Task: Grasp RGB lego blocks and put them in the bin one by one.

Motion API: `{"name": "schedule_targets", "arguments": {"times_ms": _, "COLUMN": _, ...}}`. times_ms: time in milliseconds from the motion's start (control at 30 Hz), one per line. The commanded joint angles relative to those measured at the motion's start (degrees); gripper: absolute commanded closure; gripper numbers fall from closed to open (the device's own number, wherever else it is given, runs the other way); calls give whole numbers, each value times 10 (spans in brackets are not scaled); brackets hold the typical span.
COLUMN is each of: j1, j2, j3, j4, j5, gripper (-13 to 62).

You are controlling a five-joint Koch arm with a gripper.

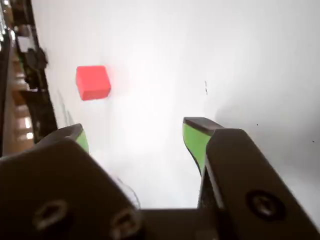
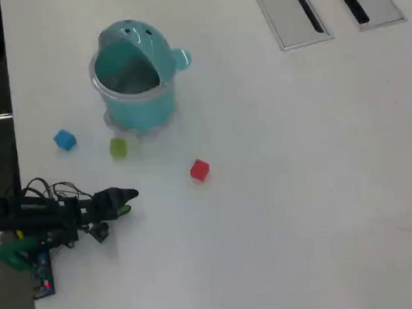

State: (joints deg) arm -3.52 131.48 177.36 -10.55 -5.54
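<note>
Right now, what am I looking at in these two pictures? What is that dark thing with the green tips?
It is a small robot arm's hand. One picture comes from a camera riding on it: the two dark jaws with green pads stand apart, holding nothing. The other looks straight down at the white table. Down there lie a red block, a yellow-green block and a blue block, near a teal animal-shaped bin. The riding camera sees only the red block, ahead.

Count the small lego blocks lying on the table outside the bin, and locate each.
3. In the overhead view: blue block leftmost, yellow-green block just below the bin, red block farther right. None seem hidden.
</note>
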Motion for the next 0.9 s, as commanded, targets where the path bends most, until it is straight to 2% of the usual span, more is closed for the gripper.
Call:
{"name": "schedule_targets", "arguments": {"times_ms": 0, "j1": 1, "j2": 37, "j3": 42, "j4": -49, "j5": 16, "gripper": 149}}
{"name": "schedule_targets", "arguments": {"times_ms": 667, "j1": 5, "j2": 38, "j3": 42, "j4": -318, "j5": -127, "gripper": 156}}
{"name": "schedule_targets", "arguments": {"times_ms": 867, "j1": 2, "j2": 38, "j3": 42, "j4": -374, "j5": -218, "gripper": 156}}
